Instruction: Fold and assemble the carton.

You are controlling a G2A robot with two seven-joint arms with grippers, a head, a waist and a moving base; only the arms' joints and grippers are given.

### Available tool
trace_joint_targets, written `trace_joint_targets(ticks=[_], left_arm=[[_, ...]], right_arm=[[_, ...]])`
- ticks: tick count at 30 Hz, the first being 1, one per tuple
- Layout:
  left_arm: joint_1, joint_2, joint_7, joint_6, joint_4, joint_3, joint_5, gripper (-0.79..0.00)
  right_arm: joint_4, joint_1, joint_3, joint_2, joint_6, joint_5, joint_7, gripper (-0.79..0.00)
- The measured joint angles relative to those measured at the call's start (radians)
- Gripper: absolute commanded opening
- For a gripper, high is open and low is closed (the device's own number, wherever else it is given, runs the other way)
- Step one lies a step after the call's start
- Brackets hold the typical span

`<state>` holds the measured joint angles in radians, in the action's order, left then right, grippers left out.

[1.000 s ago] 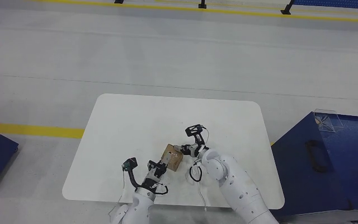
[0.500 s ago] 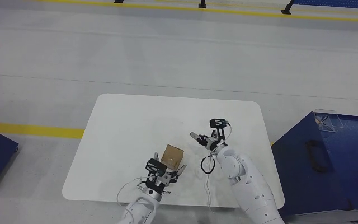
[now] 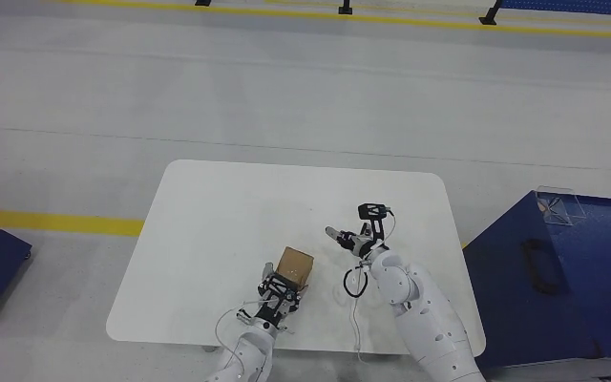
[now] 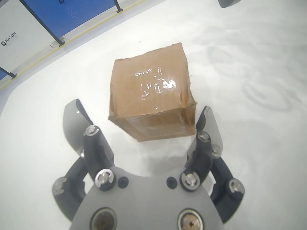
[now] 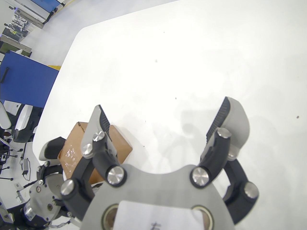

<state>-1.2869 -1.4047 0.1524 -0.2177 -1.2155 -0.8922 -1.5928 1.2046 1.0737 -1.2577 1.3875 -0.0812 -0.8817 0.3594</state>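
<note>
A small brown carton (image 3: pixel 295 266) stands closed on the white table (image 3: pixel 239 210), its top taped over with shiny tape (image 4: pixel 156 82). My left gripper (image 3: pixel 277 289) sits just at the carton's near side, open, its two fingers (image 4: pixel 76 118) spread a little wider than the carton (image 4: pixel 151 94) and not touching it. My right gripper (image 3: pixel 336 235) hangs open over bare table to the right of the carton, holding nothing. In the right wrist view the carton (image 5: pixel 72 149) lies beyond one finger, with the left gripper (image 5: pixel 49 152) beside it.
The table's near edge (image 3: pixel 286 339) runs close behind the left gripper. A blue cart (image 3: pixel 544 277) stands off the table's right side. Bare tabletop spreads far and left of the carton.
One second ago both grippers were at the carton. The right gripper has drawn away to the right. The left gripper has swung round to the carton's near side.
</note>
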Motion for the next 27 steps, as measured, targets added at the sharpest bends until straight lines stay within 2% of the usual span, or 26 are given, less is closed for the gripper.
trace_joint_targets(ticks=[5,10,19,23,24,25,26,27], left_arm=[[0.009,-0.01,0.029,-0.001,0.034,0.003,0.032,-0.785],[-0.005,-0.013,0.05,-0.024,0.03,-0.002,0.027,-0.785],[-0.078,-0.006,0.069,0.004,-0.103,-0.044,0.087,-0.785],[-0.096,-0.012,0.091,0.022,-0.143,-0.056,0.172,-0.785],[-0.098,-0.015,0.097,0.028,-0.149,-0.057,0.198,-0.61],[-0.098,-0.018,0.108,0.028,-0.152,-0.059,0.226,-0.043],[-0.098,-0.021,0.119,0.021,-0.155,-0.059,0.245,0.0],[-0.1,-0.025,0.133,0.016,-0.159,-0.056,0.27,0.0]], right_arm=[[0.0,0.0,0.0,0.0,0.0,0.0,0.0,0.0],[0.0,0.0,0.0,0.0,0.0,0.0,0.0,0.0],[0.017,0.015,-0.043,-0.009,-0.012,0.042,0.011,0.0],[-0.008,0.004,-0.065,-0.013,0.008,0.063,0.027,0.0],[-0.018,-0.002,-0.071,-0.013,0.02,0.064,0.024,0.0],[-0.033,-0.012,-0.075,-0.014,0.038,0.06,0.015,0.0],[-0.046,-0.021,-0.077,-0.014,0.051,0.054,0.007,0.0],[-0.059,-0.03,-0.077,-0.014,0.064,0.045,-0.005,0.0]])
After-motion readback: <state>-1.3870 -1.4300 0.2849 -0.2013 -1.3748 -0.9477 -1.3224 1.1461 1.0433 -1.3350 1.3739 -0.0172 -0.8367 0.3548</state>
